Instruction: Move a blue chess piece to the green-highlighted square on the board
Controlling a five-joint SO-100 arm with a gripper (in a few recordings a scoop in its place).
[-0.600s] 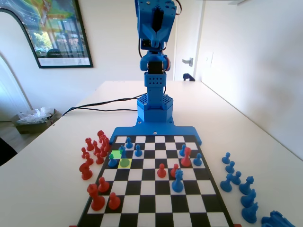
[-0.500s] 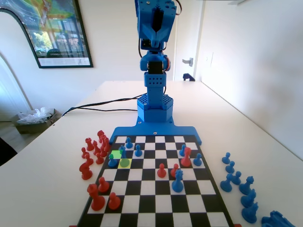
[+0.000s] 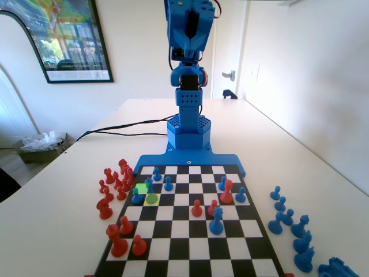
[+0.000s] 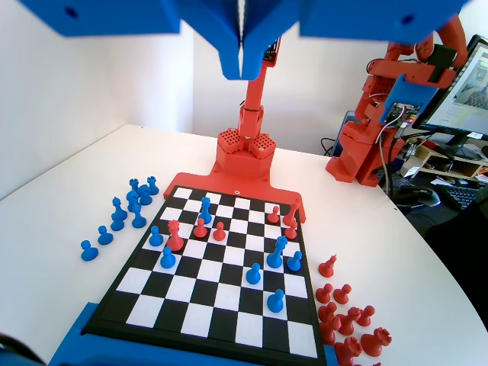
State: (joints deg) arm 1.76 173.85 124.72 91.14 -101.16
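Fixed and wrist views of the board (image 3: 190,242). The gripper (image 4: 241,72) hangs high above the board's arm-side edge, its two jaws pressed together with nothing between them. In the fixed view, the green-highlighted square (image 3: 141,188) lies near the board's left edge, toward the arm end; the blue chess piece (image 3: 151,195) stands on the yellow-highlighted square (image 3: 151,199), diagonally adjacent to the green one, while a blue pawn (image 3: 136,197) stands at the left edge beside it.

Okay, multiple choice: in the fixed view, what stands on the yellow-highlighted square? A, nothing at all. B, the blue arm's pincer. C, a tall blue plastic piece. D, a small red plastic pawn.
C: a tall blue plastic piece stands on the yellow-highlighted square, next to the bare bright green-highlighted square.
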